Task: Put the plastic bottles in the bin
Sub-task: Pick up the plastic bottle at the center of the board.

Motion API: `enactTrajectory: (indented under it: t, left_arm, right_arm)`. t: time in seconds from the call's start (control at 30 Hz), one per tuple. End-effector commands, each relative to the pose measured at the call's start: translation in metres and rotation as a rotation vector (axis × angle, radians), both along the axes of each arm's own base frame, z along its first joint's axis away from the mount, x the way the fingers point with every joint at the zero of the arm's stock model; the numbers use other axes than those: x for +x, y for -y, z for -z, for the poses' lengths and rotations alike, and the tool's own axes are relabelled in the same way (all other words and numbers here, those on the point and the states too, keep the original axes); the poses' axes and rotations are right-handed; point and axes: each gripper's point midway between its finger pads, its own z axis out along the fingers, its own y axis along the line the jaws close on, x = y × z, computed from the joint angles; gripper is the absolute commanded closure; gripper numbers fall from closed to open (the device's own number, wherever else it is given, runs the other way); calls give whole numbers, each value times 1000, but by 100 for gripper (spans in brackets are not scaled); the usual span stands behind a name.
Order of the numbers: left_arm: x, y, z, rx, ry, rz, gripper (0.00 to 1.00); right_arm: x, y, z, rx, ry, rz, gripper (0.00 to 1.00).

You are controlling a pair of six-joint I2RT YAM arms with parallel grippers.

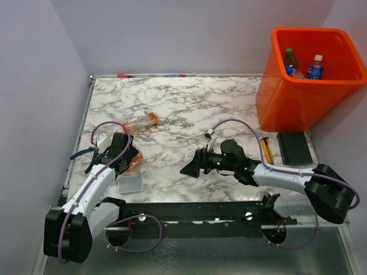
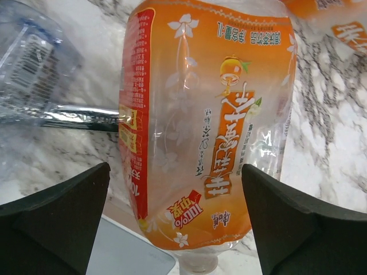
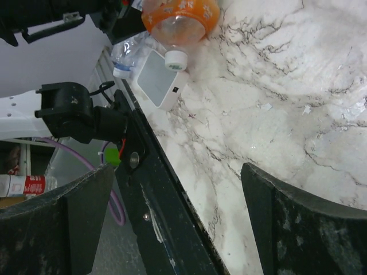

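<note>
An orange-labelled plastic bottle [image 2: 206,114] lies on the marble table between the fingers of my left gripper [image 2: 175,195], which is open and touches it on neither side. From above, the left gripper [image 1: 127,156] covers most of this bottle [image 1: 136,163]. A second orange bottle [image 1: 143,121] lies further back. A crushed clear bottle with a blue label [image 2: 34,63] lies to the left. The orange bin [image 1: 298,109] stands at the far right and holds a green bottle [image 1: 291,57] and a blue-labelled bottle [image 1: 315,69]. My right gripper [image 1: 192,166] is open and empty at mid-table.
A grey-white pad [image 1: 130,183] lies just in front of the left gripper. Blue-handled pliers [image 1: 83,153] lie at the left edge. A black flat box [image 1: 294,148] and a yellow-handled tool [image 1: 266,149] lie in front of the bin. The right wrist view shows the table's near edge rail [image 3: 155,189].
</note>
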Motion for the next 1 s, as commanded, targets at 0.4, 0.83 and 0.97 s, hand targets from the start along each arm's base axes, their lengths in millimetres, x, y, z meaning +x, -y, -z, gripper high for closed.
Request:
enactTrajectory:
  t: [0.4,0.83,0.97]
  left_arm:
    - [4,52,10,-265,153,152,22]
    - [7,69,6,-329,213,163,30]
    - [6,71,7,-335,226,163,31]
  right_arm:
    - [24,-46,17,-59,0,-4,5]
    - [29,-115,73,-123,-184,7,7]
    - [22,-120,80,-116,-226,-4,10]
